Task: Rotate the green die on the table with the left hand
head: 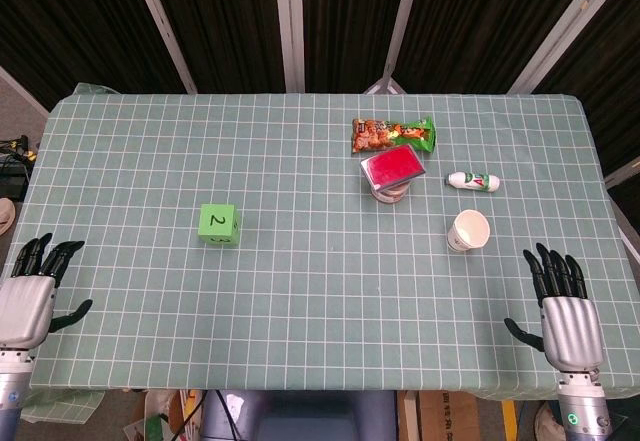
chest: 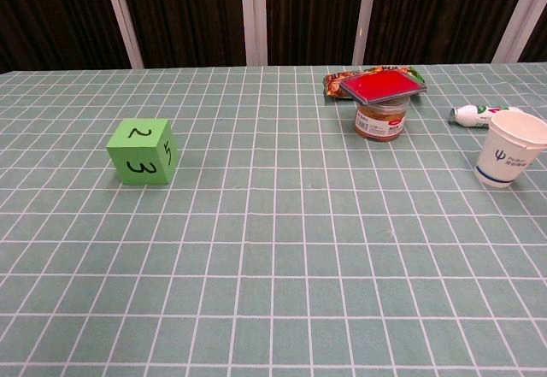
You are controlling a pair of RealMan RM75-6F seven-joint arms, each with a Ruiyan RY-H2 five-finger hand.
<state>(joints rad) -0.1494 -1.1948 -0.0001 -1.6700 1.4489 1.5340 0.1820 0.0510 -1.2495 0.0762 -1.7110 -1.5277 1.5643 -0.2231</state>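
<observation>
The green die [head: 218, 224] sits on the checked tablecloth left of centre, showing a 2 on top. In the chest view the die [chest: 143, 151] shows 2 on top, 3 on the near face and 5 on its right face. My left hand [head: 32, 286] hovers at the near left table edge, fingers spread, holding nothing, well to the left of and nearer than the die. My right hand [head: 564, 303] is at the near right edge, fingers apart and empty. Neither hand appears in the chest view.
On the right half stand a jar with a red card on top [head: 392, 172], a snack packet [head: 392, 135] behind it, a small white bottle lying down [head: 472, 181], and a white paper cup [head: 468, 230]. The table edge [head: 300, 386] runs along the near side.
</observation>
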